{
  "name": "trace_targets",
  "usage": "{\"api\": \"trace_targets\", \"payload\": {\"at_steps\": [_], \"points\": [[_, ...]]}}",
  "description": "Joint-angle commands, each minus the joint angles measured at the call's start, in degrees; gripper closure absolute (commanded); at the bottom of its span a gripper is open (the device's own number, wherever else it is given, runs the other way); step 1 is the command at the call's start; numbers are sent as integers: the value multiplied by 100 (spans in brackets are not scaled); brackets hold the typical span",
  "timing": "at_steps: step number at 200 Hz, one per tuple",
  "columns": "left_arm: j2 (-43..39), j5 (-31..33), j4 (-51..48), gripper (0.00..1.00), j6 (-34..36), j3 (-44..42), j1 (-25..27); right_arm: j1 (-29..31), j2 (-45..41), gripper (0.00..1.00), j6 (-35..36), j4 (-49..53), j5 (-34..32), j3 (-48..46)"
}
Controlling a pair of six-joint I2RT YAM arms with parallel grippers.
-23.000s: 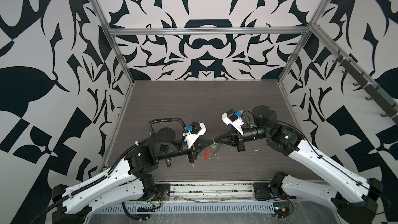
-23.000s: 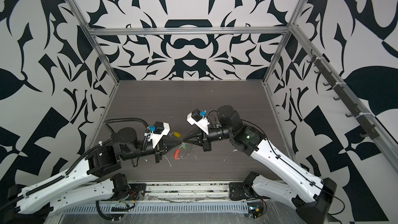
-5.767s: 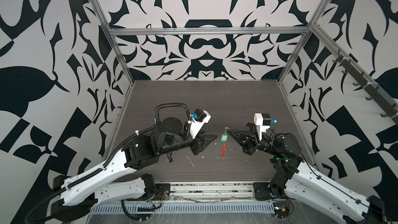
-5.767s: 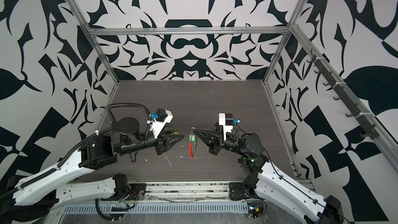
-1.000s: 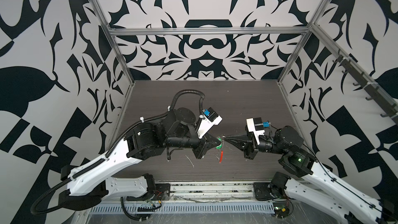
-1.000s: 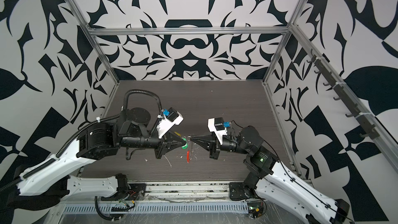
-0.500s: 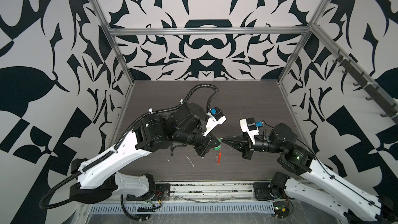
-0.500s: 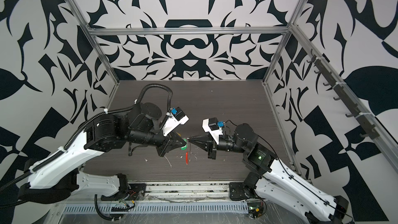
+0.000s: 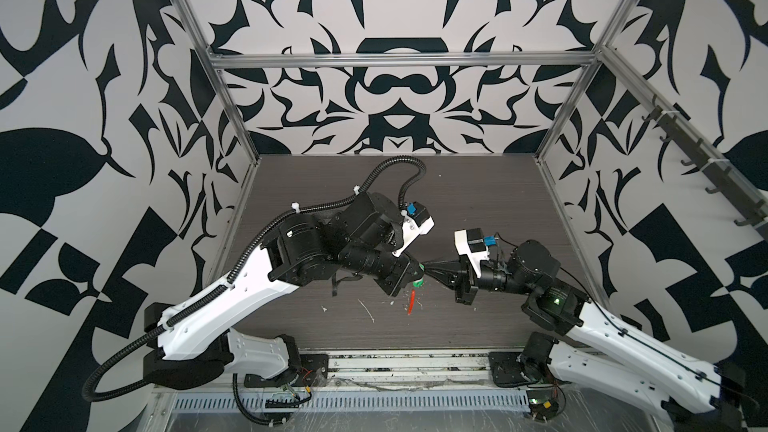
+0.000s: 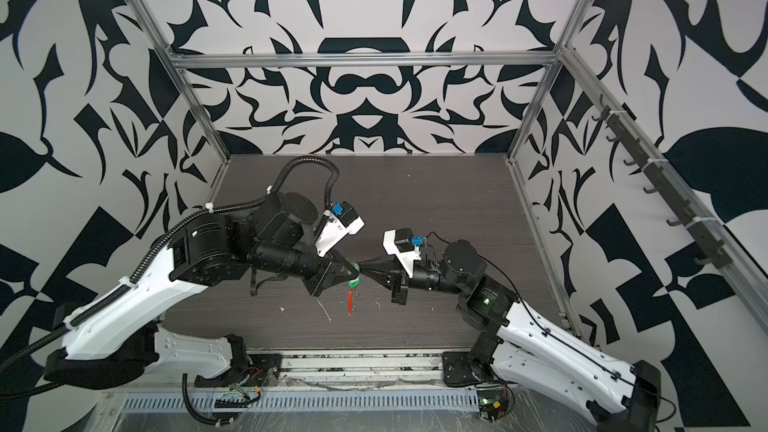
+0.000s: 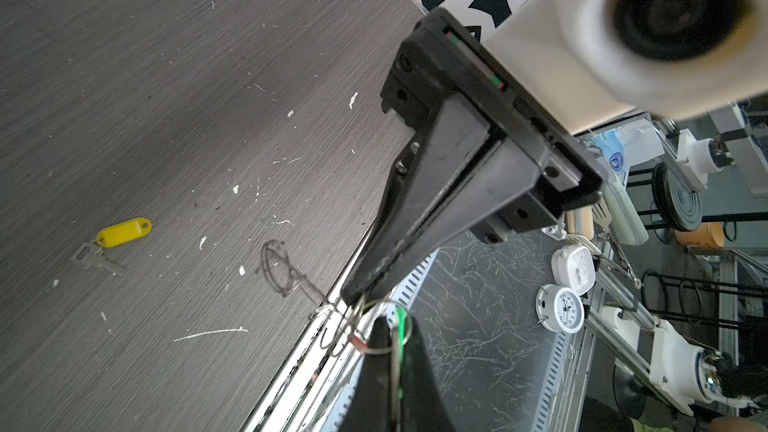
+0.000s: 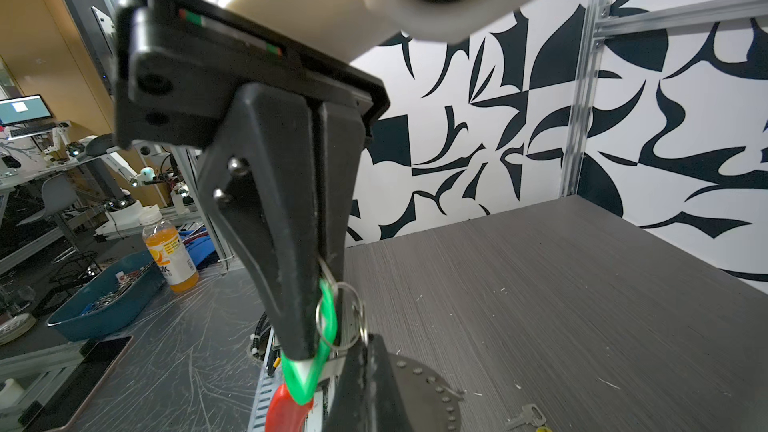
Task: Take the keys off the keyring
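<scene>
The keyring (image 9: 411, 302) is held in the air above the front middle of the table (image 9: 478, 201), with its red sleeve (image 10: 351, 300) hanging downwards, and its thin wire is pinched by the closed fingers of the right gripper (image 10: 364, 272). The green tag (image 12: 302, 393) is clamped between the closed fingers of the left gripper (image 10: 354, 275), which is set tip to tip with the right one; whether the tag is threaded on the wire cannot be made out. The yellow-tagged key (image 11: 124, 231) is seen lying flat on the table, well apart from the ring.
</scene>
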State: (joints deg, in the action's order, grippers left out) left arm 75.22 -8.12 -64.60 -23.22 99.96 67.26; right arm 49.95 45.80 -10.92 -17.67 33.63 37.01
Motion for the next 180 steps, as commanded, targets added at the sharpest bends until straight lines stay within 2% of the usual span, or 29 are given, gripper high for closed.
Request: {"api": "trace_targets", "payload": {"at_steps": [1,27,59,84,117,150,180], "points": [[226,-765,1060,100,-102,397,96,32,402,100,-290,-961,-375,-346],[429,-739,1104,100,-147,747,90,29,577,100,-488,-2017,-419,-603],[560,-832,1268,84,-165,919,81,32,725,100,-540,-2822,-602,-714],[680,-761,1132,78,-170,1103,80,32,814,100,-586,-3243,-638,-731],[720,-493,941,77,-189,1316,76,29,882,100,-643,-3796,-707,-807],[704,-375,945,68,-187,1454,76,37,1000,100,-762,-4337,-771,-879],[689,-519,1076,61,-124,1526,79,36,1049,100,-811,-4656,-920,-948]]}}
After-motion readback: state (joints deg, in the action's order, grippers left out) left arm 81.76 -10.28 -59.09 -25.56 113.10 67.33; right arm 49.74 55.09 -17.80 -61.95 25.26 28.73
